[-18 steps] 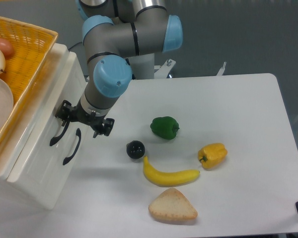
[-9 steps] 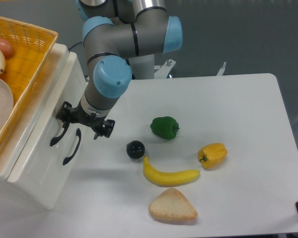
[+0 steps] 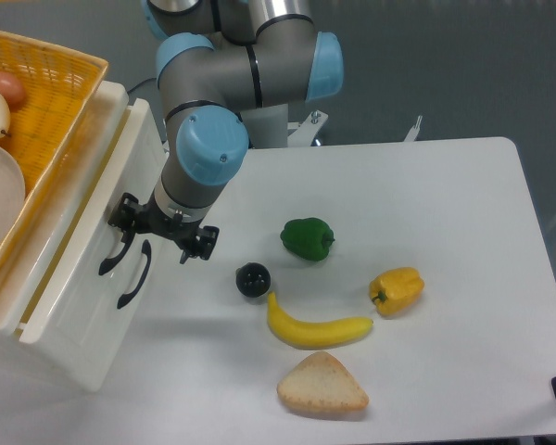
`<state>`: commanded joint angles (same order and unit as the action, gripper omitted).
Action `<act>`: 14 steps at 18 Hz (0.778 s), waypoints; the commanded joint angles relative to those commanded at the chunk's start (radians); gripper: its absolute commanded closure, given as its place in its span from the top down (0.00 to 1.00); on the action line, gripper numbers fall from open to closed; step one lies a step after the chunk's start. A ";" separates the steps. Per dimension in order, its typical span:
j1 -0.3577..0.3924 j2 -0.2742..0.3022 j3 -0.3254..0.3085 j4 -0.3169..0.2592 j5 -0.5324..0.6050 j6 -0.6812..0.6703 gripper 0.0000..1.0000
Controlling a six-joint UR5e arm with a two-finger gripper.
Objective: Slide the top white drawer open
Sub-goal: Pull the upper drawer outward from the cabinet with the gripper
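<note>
Compared with a second ago, your gripper (image 3: 157, 227) has shifted a little toward the table's front and right, and the top white drawer (image 3: 93, 236) has come with it, its front now standing just proud of the cabinet (image 3: 69, 357) with a thin gap showing along its upper edge. Nearest the camera, well right of the cabinet, lie a bread wedge (image 3: 322, 383), a banana (image 3: 317, 326), a yellow pepper (image 3: 397, 290), a small black object (image 3: 253, 279) and a green pepper (image 3: 307, 237), all apart from the arm. Your claw sits at the upper black handle (image 3: 113, 257); its fingers are open, not clamped on the bar. That handle runs along the drawer front, so your pull should go straight off the face, toward the open table. The lower handle (image 3: 135, 274) sits just beside it, untouched. A yellow basket (image 3: 51, 88) rests on top of the cabinet.
</note>
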<state>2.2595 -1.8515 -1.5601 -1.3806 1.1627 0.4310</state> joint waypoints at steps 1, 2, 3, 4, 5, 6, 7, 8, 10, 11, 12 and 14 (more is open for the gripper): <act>0.000 0.000 0.000 0.002 0.014 0.000 1.00; 0.000 -0.002 0.003 0.005 0.025 0.000 1.00; 0.002 -0.005 0.006 0.009 0.025 0.000 1.00; 0.006 -0.006 0.006 0.012 0.026 0.000 1.00; 0.011 -0.006 0.008 0.014 0.026 0.000 1.00; 0.014 -0.008 0.011 0.014 0.025 0.000 1.00; 0.017 -0.011 0.012 0.015 0.026 0.000 1.00; 0.020 -0.012 0.012 0.018 0.025 0.000 1.00; 0.020 -0.014 0.017 0.025 0.028 0.002 1.00; 0.021 -0.018 0.018 0.031 0.028 0.002 1.00; 0.022 -0.018 0.018 0.034 0.029 0.002 1.00; 0.032 -0.021 0.023 0.034 0.031 0.009 1.00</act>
<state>2.2917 -1.8730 -1.5371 -1.3468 1.1934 0.4402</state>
